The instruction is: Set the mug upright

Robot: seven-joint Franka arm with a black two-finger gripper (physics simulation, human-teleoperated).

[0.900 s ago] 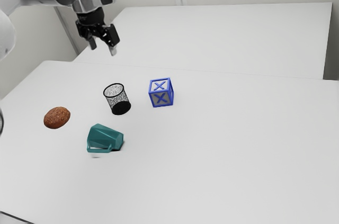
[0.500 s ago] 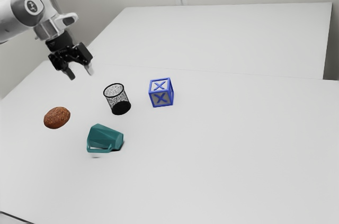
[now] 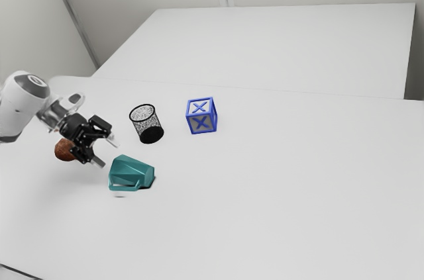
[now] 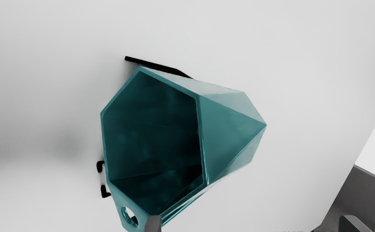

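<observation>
- Gripper (image 3: 108, 155): exterior view's left, fingers wide apart, holding nothing.
- Teal mug (image 3: 132, 171): lower left, lying on its side near the gripper.
- Mesh cup (image 3: 151, 135): left of centre.
- Blue-edged block (image 3: 201, 122): centre.
- Brown lump (image 3: 63, 150): far left.

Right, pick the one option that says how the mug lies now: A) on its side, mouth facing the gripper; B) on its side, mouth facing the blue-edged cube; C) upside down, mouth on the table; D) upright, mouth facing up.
A: the mug lies on its side, and the wrist view looks straight into its open mouth, which faces the gripper.
</observation>
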